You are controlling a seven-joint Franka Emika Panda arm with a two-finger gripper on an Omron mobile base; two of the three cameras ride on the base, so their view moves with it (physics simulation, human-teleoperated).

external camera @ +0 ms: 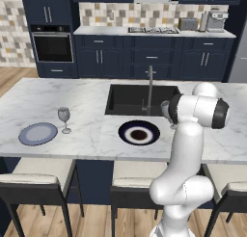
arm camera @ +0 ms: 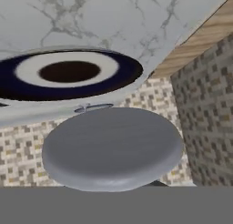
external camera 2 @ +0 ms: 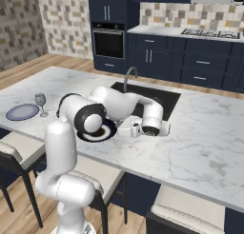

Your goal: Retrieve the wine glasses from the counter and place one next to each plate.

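Both base views overlook the marble island (external camera: 58, 98); hand view hugs a glass foot (arm camera: 111, 148).

White arm (external camera: 185, 149) rose from the base in a thick vertical column, then bent at a dark-banded elbow joint (external camera: 219, 113) high over the near edge. In the right base view the arm (external camera 2: 62, 152) climbed the same way, turned at its dark joint (external camera 2: 90, 121) and ran level to the right, forearm stretched low and roughly horizontal. Wrist (external camera 2: 151, 119) dropped downward at the far end. Gripper (external camera 2: 127, 129) pointed sideways, back toward the arm's own column. Jaws nearly closed, narrow gap. Fingertips themselves hard to make out.
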